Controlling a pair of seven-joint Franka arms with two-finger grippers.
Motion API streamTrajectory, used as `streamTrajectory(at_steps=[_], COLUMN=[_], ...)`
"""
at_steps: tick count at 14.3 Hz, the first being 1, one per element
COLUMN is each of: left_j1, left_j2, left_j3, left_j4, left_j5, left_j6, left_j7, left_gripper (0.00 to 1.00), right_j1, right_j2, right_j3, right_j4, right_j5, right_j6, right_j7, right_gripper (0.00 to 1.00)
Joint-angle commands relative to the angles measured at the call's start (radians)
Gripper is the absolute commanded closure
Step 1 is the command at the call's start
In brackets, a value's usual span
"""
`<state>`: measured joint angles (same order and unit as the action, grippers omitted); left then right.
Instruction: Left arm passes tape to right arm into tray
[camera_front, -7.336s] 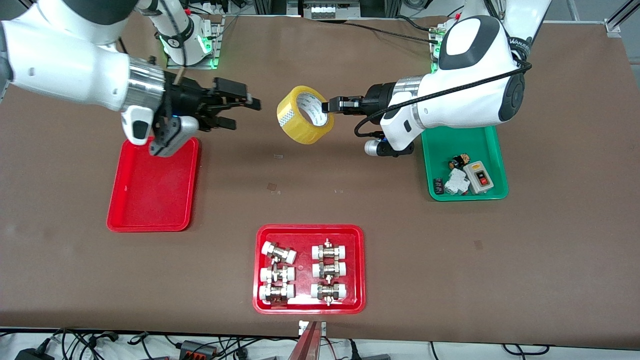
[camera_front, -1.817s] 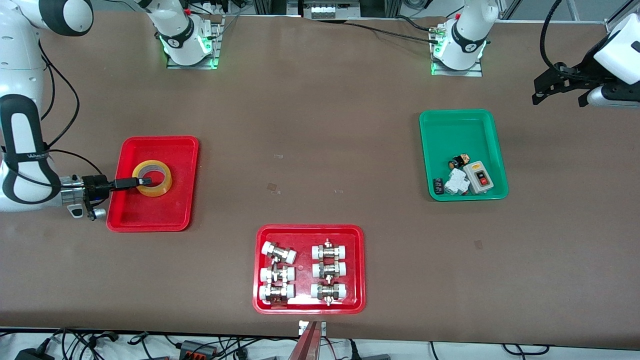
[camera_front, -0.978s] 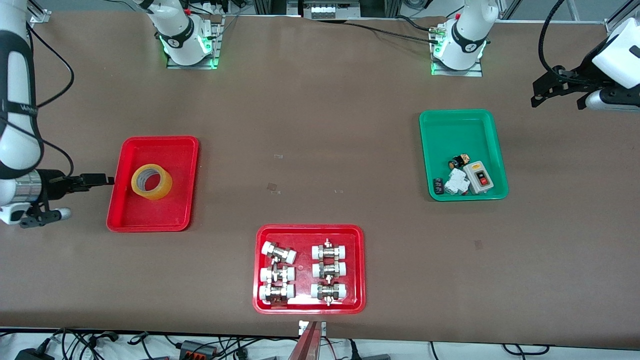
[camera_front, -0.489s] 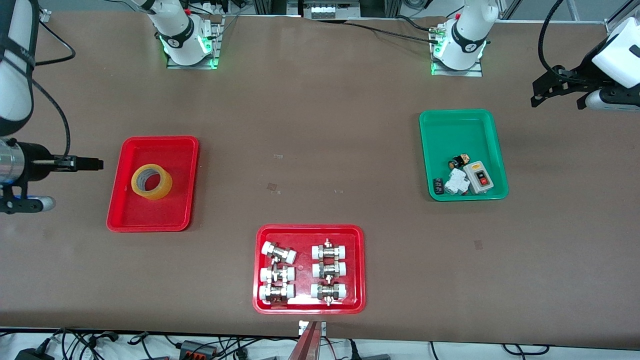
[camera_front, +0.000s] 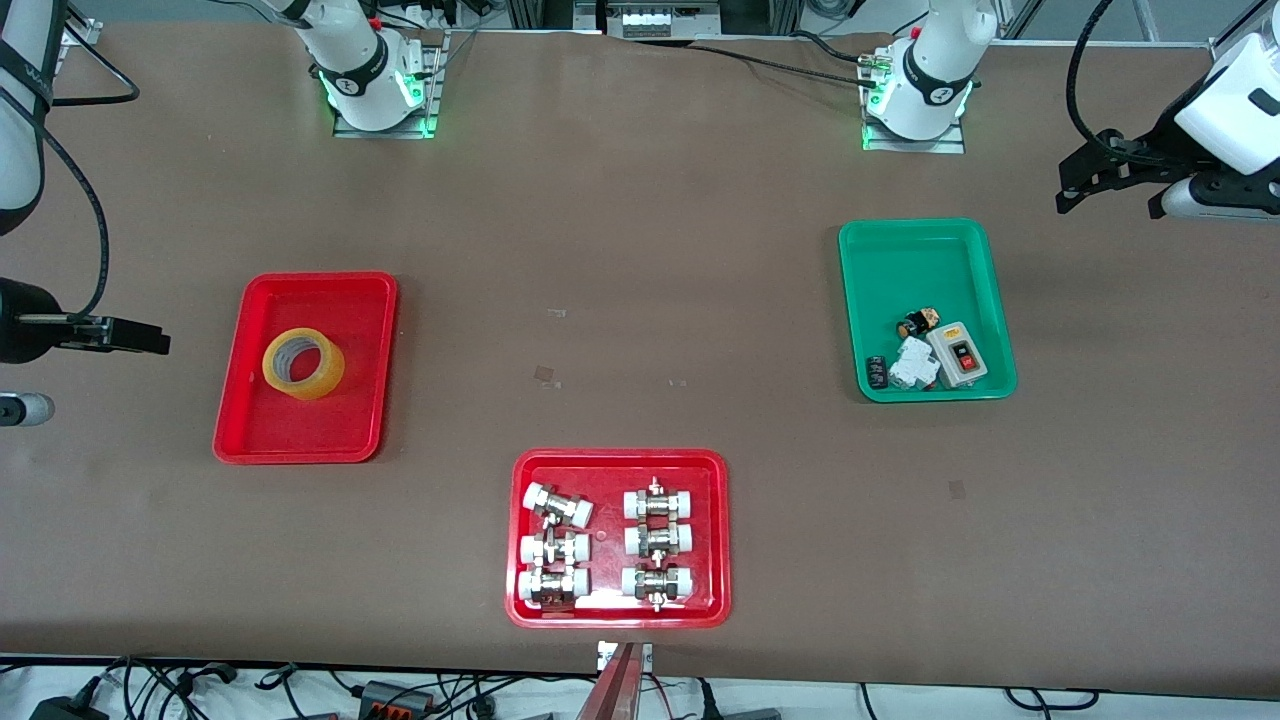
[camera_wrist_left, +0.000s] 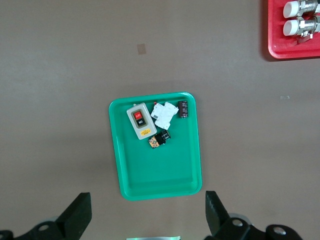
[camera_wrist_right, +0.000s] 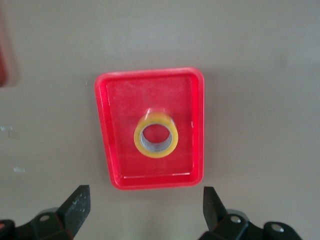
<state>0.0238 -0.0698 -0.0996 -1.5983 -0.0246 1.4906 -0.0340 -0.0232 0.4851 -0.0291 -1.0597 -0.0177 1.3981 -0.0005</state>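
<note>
Right wrist view, tape (camera_wrist_right: 156, 135) in tray (camera_wrist_right: 112, 165) (core perhaps grey), front view hides pincer spread.

The tape (camera_front: 303, 363), earlier held in mid-air by the left gripper (camera_front: 1075, 190), now lies in the red tray (camera_front: 250, 440). The right gripper (camera_front: 150, 340) has released it and withdrawn to the frame's left edge, jaws apart.

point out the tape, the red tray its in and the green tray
tape (camera_front: 303, 363), front view, on its yellow rim
red tray (camera_front: 300, 435), front view, on bare floor
green tray (camera_front: 915, 265), front view, on bare floor
</note>
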Motion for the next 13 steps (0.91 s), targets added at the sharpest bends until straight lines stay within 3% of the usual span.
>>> streamTrajectory(at_steps=[1,4,8,13], left_j1=[0.001,0.002,0.005,0.018], left_j2=[0.013,0.013,0.013,0.013], left_j3=[-0.008,-0.008,-0.008,0.004], left_j4=[0.028,0.028,0.028,0.026], left_j5=[0.025,0.025,0.025,0.025], left_j6=[-0.006,-0.006,-0.007,-0.027], left_j7=[-0.014,-0.014,-0.012,-0.006], left_gripper=[0.00,0.00,0.00,0.00], right_j1=[-0.009,-0.027,-0.027,-0.027], right_j2=[-0.075,-0.192,-0.276,-0.476], right_j3=[0.003,0.003,0.005,0.001], right_j4=[-0.049,-0.233,-0.331,-0.652], right_j5=[-0.011,-0.005,-0.004,-0.007], right_j6=[0.106,0.280,0.297,0.447], right_j7=[0.005,-0.042,-0.047,-0.059], right_gripper=[0.00,0.00,0.00,0.00])
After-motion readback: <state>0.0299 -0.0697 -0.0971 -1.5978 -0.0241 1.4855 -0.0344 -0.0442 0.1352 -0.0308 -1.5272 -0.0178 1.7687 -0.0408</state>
